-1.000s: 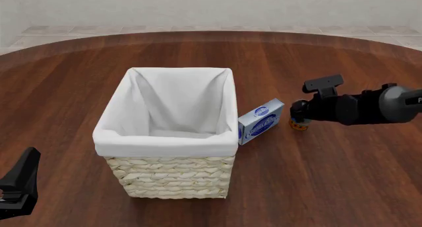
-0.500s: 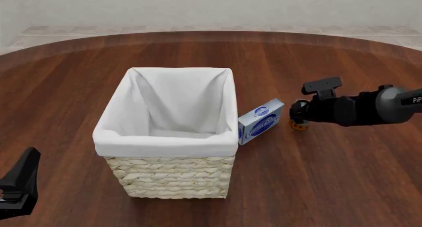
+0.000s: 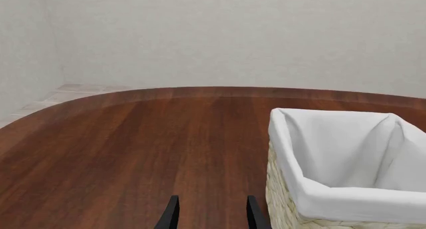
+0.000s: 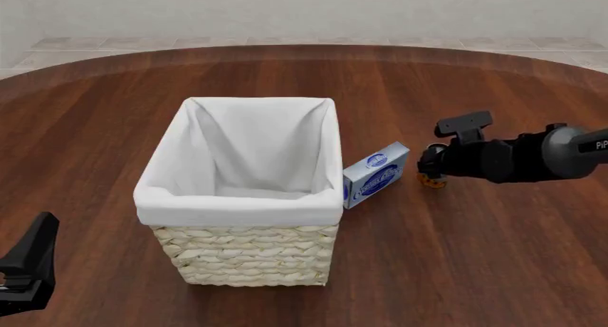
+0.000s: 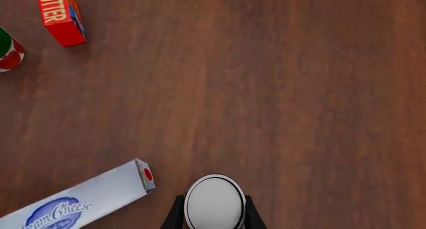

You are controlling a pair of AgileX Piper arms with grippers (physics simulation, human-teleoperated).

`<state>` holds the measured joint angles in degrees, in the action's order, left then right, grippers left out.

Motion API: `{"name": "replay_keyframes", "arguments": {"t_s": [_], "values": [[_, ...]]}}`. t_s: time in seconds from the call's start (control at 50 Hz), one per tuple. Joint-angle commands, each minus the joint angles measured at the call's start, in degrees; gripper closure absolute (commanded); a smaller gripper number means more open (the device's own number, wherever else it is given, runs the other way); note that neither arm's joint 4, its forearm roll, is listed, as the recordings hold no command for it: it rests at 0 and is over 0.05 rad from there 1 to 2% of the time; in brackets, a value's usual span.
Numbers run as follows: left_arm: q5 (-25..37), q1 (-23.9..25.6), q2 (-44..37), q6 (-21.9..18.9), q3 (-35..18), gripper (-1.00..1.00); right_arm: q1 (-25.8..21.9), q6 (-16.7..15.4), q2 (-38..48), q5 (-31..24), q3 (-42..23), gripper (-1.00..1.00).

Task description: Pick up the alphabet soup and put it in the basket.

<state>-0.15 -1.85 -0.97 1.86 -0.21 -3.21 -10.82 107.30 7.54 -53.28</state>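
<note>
Front view: round dark wood table, pale wall.

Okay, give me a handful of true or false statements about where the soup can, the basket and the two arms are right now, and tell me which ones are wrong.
1. The soup can stands on the table to the right of the basket. True.
2. The right gripper has a finger on each side of the can. True.
3. The can is already inside the basket. False: the basket holds only its white liner.
4. The left gripper grips the basket rim. False: its jaws are open and hold nothing, beside the basket.
5. The cream cheese box lies between the basket and the can. True.
</note>
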Motion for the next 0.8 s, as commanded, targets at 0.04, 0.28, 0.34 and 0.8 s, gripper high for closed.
{"name": "replay_keyframes", "arguments": {"t_s": [0.04, 0.28, 0.34, 0.8], "values": [[0.0, 0.0, 0.0, 0.1, 0.0, -1.00, 0.2, -0.2, -1.3, -0.1, 0.5, 1.00], [0.1, 0.0, 0.2, 0.1, 0.0, -1.00, 0.5, -1.6, -4.1, -1.4, 0.9, 1.00], [0.1, -0.1, 0.2, 0.1, 0.0, -1.00, 0.7, -1.9, -4.6, -1.7, 0.8, 1.00], [0.1, -0.2, 0.4, 0.2, 0.0, -1.00, 0.8, -3.4, -11.3, -7.7, -1.3, 1.00]]}}
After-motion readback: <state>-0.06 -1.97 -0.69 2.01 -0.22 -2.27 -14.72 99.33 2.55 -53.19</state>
